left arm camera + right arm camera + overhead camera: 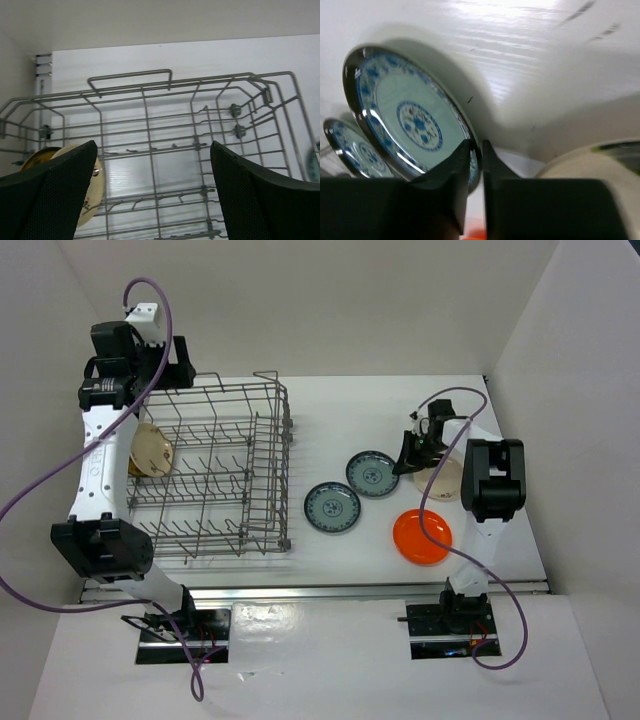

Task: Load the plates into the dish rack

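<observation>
The grey wire dish rack [262, 430] stands at the left. A cream plate [150, 451] stands on edge in its left side; in the left wrist view this plate [94, 196] has a yellowish rim [36, 156] behind it. My left gripper [183, 365] is open and empty above the rack's far edge [153, 145]. Two blue-green plates [372, 474] [332, 507], an orange plate [421, 537] and a cream plate [446, 481] lie on the table at the right. My right gripper [405, 457] [476, 145] is shut on the right rim of the farther blue-green plate [407, 117].
White walls enclose the table on the left, back and right. The right arm's body hangs over the cream plate [585, 165]. The second blue-green plate [352, 145] lies just beside the gripped one. The orange plate [476, 235] is near the right fingers.
</observation>
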